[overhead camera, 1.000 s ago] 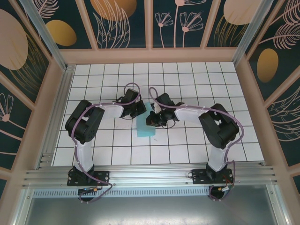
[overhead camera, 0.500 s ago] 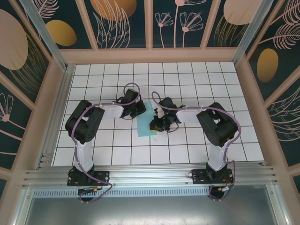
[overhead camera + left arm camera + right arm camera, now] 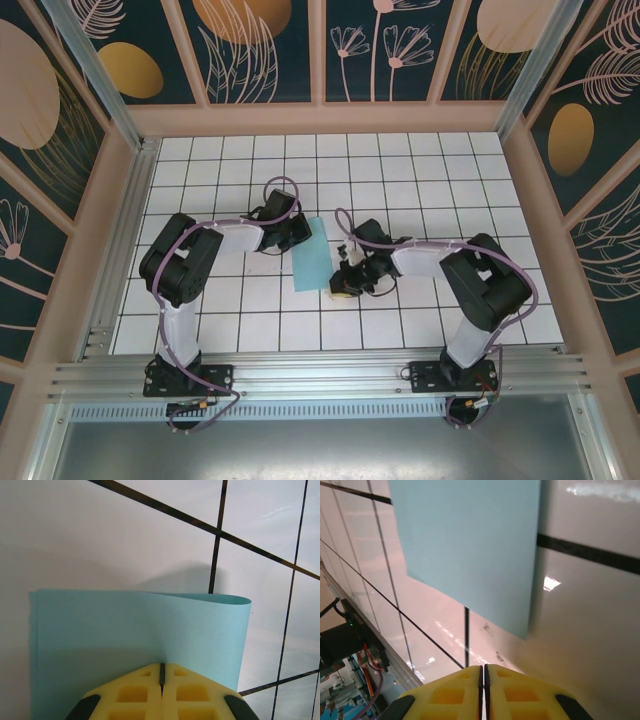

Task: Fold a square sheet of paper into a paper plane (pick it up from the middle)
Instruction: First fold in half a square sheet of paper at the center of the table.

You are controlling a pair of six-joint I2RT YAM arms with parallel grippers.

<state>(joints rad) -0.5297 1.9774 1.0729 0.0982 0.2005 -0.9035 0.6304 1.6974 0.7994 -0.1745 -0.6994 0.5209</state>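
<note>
Left claw (image 3: pixel 302 234): jaws together, yellow pads (image 3: pixel 135 692) seam-tight in the left wrist view. Tips sit on the paper (image 3: pixel 314 257) at its 10 o'clock edge. Can't tell whether any paper is nipped between the pads or just pressed under them.

Right claw (image 3: pixel 343 288): jaws together too, nothing in them. It sits at 5 o'clock of the paper, just off the near right corner and apart from it. The right wrist view agrees: pads closed, with a strip of bare tile between the tips and the nearest paper corner.

Paper: light turquoise, no marks, lying near the centre of the white grid table (image 3: pixel 420 170). From above it reads as a strip, longer than wide. The long axis runs roughly 12 to 6, with the far end tipped slightly toward 11 o'clock.

Left wrist view: the paper's edge at 3 o'clock of the frame is rounded and lifted, and it throws a shadow on the tile behind. It looks like a soft fold, two layers, not creased flat. The edge at 12 o'clock is the open side.

Right wrist view: the paper fills the 11-to-12 o'clock area and lies flat on the tile, edges crisp.

Arms (image 3: pixel 185 262): both reach in toward the centre. Left elbow is out at 9 o'clock, right elbow at 3 o'clock. A purple cable (image 3: pixel 283 183) loops over the left wrist.
</note>
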